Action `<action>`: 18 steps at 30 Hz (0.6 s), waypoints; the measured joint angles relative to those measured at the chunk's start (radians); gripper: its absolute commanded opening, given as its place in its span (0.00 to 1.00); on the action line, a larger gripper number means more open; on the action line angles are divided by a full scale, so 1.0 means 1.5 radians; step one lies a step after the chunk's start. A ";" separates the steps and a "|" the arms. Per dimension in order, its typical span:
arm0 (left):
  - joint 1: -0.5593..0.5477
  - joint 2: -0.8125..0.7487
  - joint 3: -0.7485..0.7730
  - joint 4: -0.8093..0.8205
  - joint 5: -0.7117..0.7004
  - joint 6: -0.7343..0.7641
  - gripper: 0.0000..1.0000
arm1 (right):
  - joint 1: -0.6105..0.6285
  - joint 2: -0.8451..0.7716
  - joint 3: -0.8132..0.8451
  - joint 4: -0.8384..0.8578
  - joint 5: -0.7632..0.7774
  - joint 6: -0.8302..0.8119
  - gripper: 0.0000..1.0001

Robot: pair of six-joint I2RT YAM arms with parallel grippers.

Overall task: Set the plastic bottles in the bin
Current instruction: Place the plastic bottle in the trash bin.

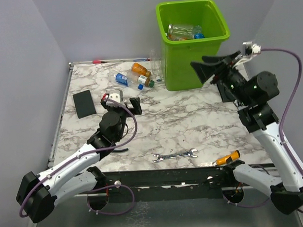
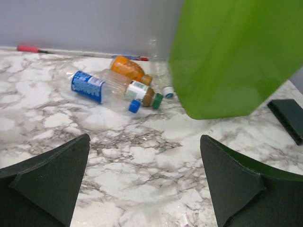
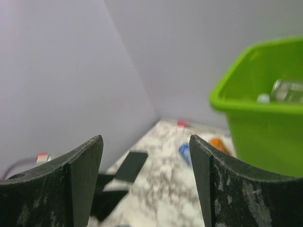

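The lime-green bin [image 1: 194,47] stands at the back of the table and holds several plastic bottles [image 1: 183,31]. On the marble to its left lie a clear bottle with a blue label [image 2: 94,87], an orange bottle [image 2: 128,68] and a bottle with a green cap [image 2: 144,94]. A clear bottle [image 1: 157,69] lies on its side against the bin. My left gripper [image 2: 145,142] is open and empty, well above the table and facing these bottles. My right gripper [image 1: 199,63] is raised beside the bin's right front, open, with nothing between its fingers.
A silver wrench [image 1: 175,155] and an orange-handled screwdriver [image 1: 227,158] lie near the front edge. A black pad [image 1: 84,104] rests at the left side. A red-and-blue pen [image 1: 102,61] lies along the back wall. Grey walls close in left, back and right.
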 measured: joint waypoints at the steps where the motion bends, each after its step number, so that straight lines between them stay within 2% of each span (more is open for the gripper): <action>1: 0.022 0.014 0.015 -0.020 0.001 -0.020 0.99 | 0.001 -0.031 -0.047 0.000 -0.015 0.009 0.76; 6: 0.140 0.100 0.103 -0.094 0.036 -0.140 0.99 | 0.001 -0.171 -0.278 -0.016 -0.052 0.056 0.77; 11: 0.245 0.236 0.207 -0.147 0.101 -0.304 0.99 | 0.001 -0.262 -0.438 -0.036 -0.069 0.103 0.76; 18: 0.366 0.407 0.267 -0.188 0.169 -0.533 0.99 | 0.001 -0.343 -0.551 -0.054 -0.073 0.144 0.76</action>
